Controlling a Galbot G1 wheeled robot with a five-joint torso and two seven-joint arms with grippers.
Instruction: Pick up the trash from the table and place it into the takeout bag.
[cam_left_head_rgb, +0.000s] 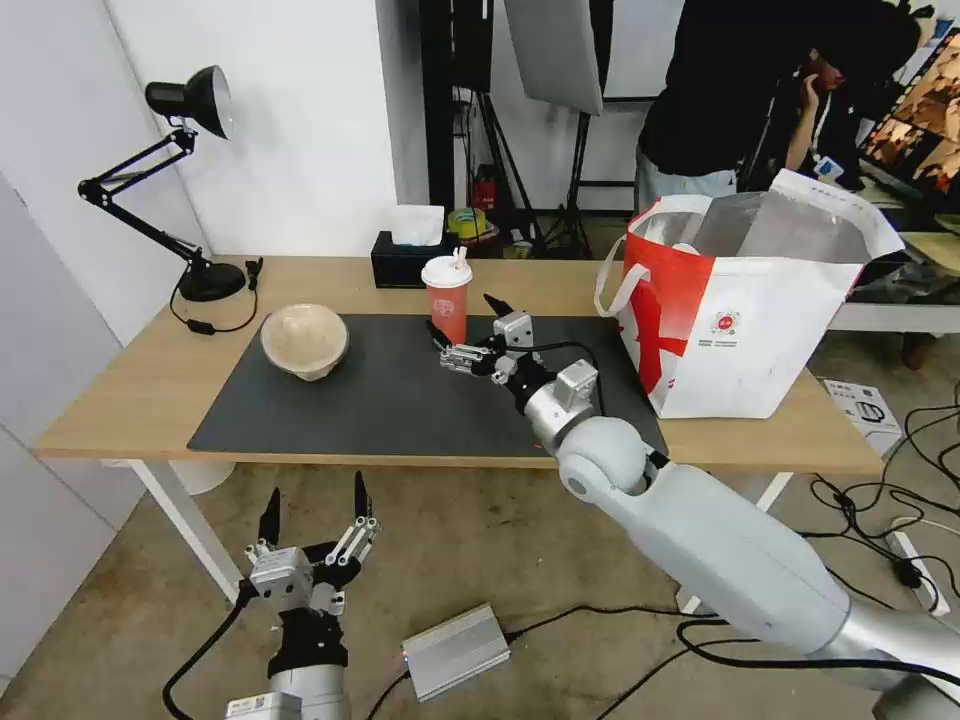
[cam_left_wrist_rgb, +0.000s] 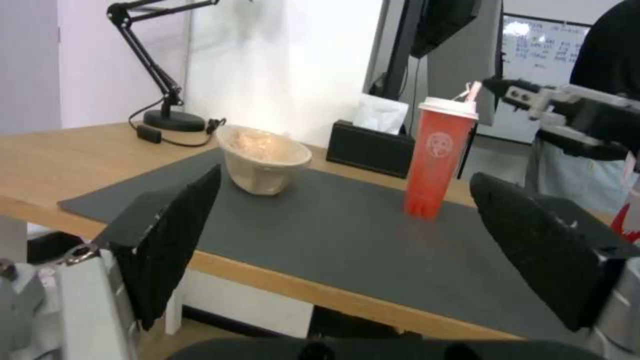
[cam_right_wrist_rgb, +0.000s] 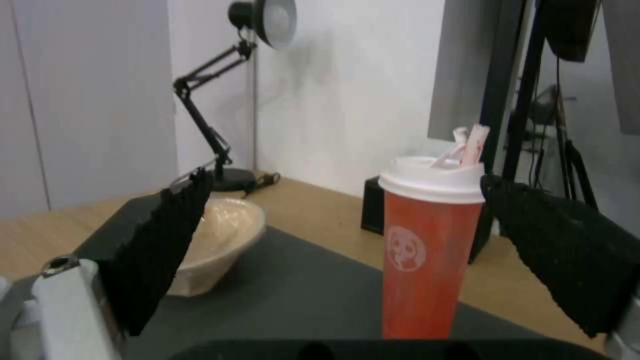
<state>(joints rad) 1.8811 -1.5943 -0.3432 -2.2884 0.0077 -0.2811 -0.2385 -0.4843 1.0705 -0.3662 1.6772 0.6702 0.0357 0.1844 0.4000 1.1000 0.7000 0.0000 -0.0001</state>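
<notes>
We find the red drink cup (cam_left_head_rgb: 447, 297) standing upright on the dark grey mat (cam_left_head_rgb: 380, 400), near the mat's rear edge, its white lid on and a wrapped straw tucked at the rim. It rests on its own base and nothing touches it. The right pincer (cam_left_head_rgb: 466, 330) sits just beside it at cup height, fingers spread wide apart. In the right wrist view the cup (cam_right_wrist_rgb: 427, 245) lies between the two black pads (cam_right_wrist_rgb: 160, 250), with clear space on the left side only.

The beige open paper bowl (cam_left_head_rgb: 305, 340) rests on the mat toward the robot's left, well apart from the cup and upright on its base. We see it also in the left wrist view (cam_left_wrist_rgb: 263, 159).

The takeout bag (cam_left_head_rgb: 745, 310) stands upright on the tabletop (cam_left_head_rgb: 130, 390) at the robot's right, beyond the mat's edge, mouth open and foil lining showing.

A black tissue box (cam_left_head_rgb: 408, 262) stands behind the cup at the rear of the tabletop. A black desk lamp (cam_left_head_rgb: 185, 180) occupies the rear left corner.

The left pincer (cam_left_head_rgb: 315, 515) hangs in front of the tabletop's front edge, above the tabletop's height, fingers apart and holding nothing.
</notes>
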